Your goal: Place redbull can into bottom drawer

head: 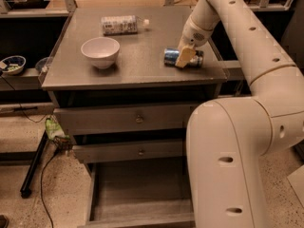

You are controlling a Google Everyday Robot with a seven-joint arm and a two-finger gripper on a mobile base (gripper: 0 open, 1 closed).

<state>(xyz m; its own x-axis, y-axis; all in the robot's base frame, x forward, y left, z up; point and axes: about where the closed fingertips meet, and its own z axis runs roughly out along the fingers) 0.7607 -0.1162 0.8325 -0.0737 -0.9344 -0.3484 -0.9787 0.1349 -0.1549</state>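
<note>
The redbull can (pixel 170 56) lies on its side at the right of the grey cabinet top (pixel 137 70), blue and silver. My gripper (pixel 185 57) is down on the can's middle and covers part of it. The bottom drawer (pixel 137 194) is pulled out below, showing a bare grey floor. My arm hides the drawer's right part.
A white bowl (pixel 100 51) stands at the left of the cabinet top, and a clear plastic bottle (pixel 121 24) lies at the back. The two upper drawers (pixel 137 119) are closed. My arm's big links (pixel 228 160) fill the right foreground. A black stand leg and cables (pixel 35 165) lie on the floor at the left.
</note>
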